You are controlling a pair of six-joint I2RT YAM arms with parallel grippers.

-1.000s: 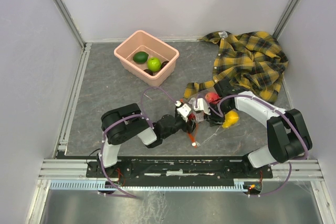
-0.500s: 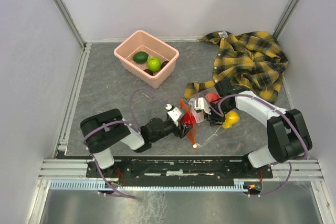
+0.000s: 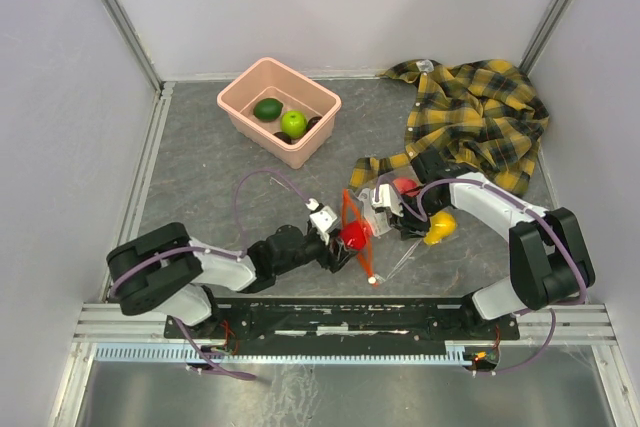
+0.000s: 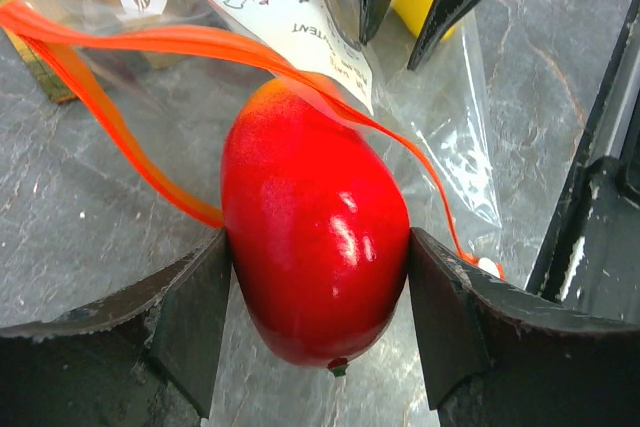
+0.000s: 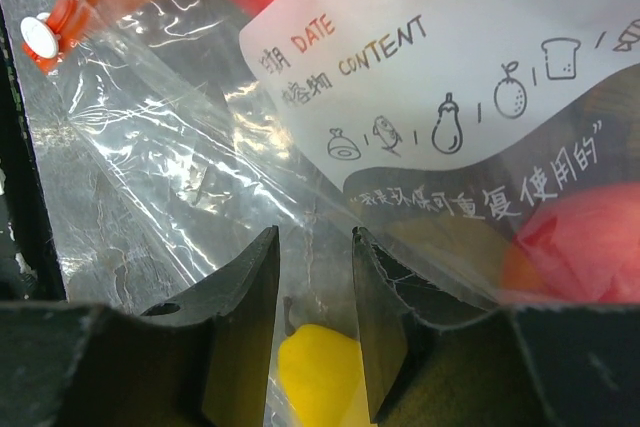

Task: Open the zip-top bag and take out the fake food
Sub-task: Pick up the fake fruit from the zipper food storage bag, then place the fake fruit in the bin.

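Currently the left gripper point(image 4: 318, 277) is clamped on a glossy red fruit point(image 4: 310, 197), with a finger point(image 4: 190, 317) pressed flat on each side. The fruit sits at the mouth of the zip-top bag point(image 3: 392, 247), and the orange-red zip strip point(image 4: 150, 42) loops across its upper end. Can't tell whether it's fully clear of the opening. The bag lies on the grey table point(image 3: 200, 177) between the two arms, near the front edge. The right gripper point(image 5: 315, 277) has its fingers part open, over the clear bag film just below the white label point(image 5: 450, 67). A yellow fruit point(image 5: 320, 372) shows through the plastic right under those fingers. A second red fruit point(image 5: 590, 237) is inside the bag behind the label. Over at the back left, the pink tub point(image 3: 228, 99) holds a dark green fruit point(image 3: 267, 108) and a light green fruit point(image 3: 293, 123), well apart from the bag. The plaid shirt point(image 3: 480, 117) is bunched at the back right, and one end of it reaches down beside the right gripper.
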